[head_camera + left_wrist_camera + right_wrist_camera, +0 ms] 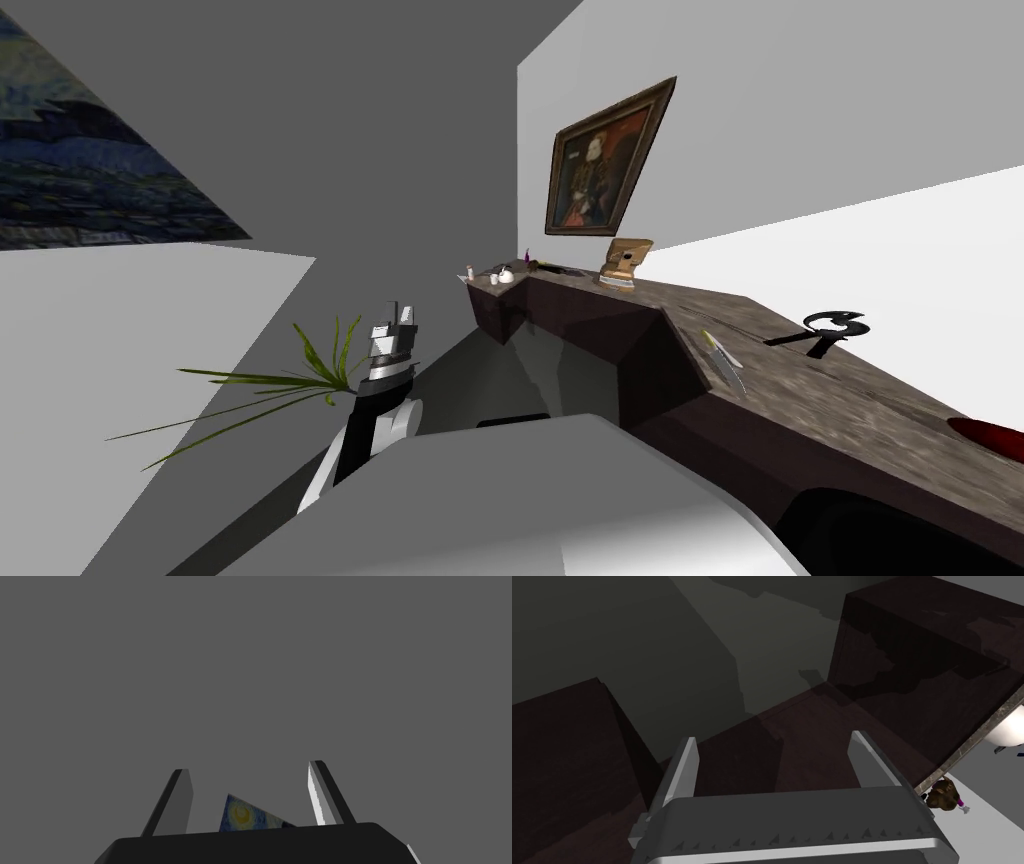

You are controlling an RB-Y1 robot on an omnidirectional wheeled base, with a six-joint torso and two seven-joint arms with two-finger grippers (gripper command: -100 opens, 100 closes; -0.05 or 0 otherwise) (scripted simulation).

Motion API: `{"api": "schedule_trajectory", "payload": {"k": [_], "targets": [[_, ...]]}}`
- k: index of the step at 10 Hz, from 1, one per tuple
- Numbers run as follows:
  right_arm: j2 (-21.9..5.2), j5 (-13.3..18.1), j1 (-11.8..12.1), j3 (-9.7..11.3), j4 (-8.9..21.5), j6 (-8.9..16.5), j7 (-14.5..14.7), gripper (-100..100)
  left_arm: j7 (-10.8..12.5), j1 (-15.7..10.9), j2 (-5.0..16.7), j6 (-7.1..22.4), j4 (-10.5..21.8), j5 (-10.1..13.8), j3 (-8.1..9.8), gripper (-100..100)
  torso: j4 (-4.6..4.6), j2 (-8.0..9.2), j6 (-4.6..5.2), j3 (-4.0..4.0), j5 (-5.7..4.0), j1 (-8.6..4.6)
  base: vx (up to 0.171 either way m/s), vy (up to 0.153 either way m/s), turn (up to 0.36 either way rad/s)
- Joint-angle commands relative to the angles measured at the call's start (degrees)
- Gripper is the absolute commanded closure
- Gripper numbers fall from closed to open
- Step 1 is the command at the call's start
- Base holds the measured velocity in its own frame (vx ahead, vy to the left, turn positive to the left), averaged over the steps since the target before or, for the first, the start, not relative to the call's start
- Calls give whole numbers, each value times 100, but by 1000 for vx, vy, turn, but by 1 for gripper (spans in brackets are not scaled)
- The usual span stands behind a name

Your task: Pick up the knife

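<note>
Pointing upward, left gripper point(248, 768) released; right gripper point(774, 738) released, facing dark cabinet point(912, 676); knife point(722, 360) on counter point(840, 400).

Open worktop point(850, 420) surrounds the knife point(722, 358); a black tool point(825, 330) lies near, a red object point(990, 440) farther along. The right end effector point(773, 738), fingers apart, faces dark cabinets point(912, 676) below the worktop edge.
</note>
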Motion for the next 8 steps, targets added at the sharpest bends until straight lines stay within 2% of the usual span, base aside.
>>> {"api": "schedule_trajectory", "payload": {"k": [1, 2, 3, 4, 5, 6, 7, 8], "targets": [[-215, -42, -8, 78, 197, 34, -42, -100, 0, 0, 0, 0, 0, 0, 0, 0, 0, 0, 0, 0, 0, 0, 2, -48, 103], [-418, -188, 150, 92, 421, 91, -123, -100, 0, 1, 0, 0, 0, 0, 1, 0, 0, -3, 6, -1, -3, -2, 7, -55, 202], [-532, -188, 150, 92, 421, 91, -123, -100, 0, 0, 0, 0, 0, 0, 0, 0, -1, -6, 0, -3, -2, -7, 5, -56, 120], [-773, -338, 295, 100, 634, 150, -205, -100, 0, 1, 0, 0, 0, 0, 1, 0, -1, -6, 6, -3, -4, -5, 12, -75, 178], [-834, -338, 295, 100, 634, 150, -205, -100, 0, 1, 0, 0, 0, 0, 1, 0, -1, -9, 1, -5, -5, -13, 11, -73, 136], [-1040, -489, 425, 105, 834, 208, -290, -100, 0, 1, 0, 0, 0, 0, 1, 0, -1, -9, 5, -5, -5, -11, 23, -92, 296], [-1120, -489, 425, 105, 834, 208, -290, -100, 0, 1, 1, 0, 0, 0, 1, 0, -2, -14, -1, -8, -6, -20, 15, -85, 99], [-1330, -640, 541, 106, 1019, 268, -374, -100, 0, 2, 1, 0, 0, 0, 1, 0, -2, -14, 6, -8, -7, -16, 17, -83, 162]]}}
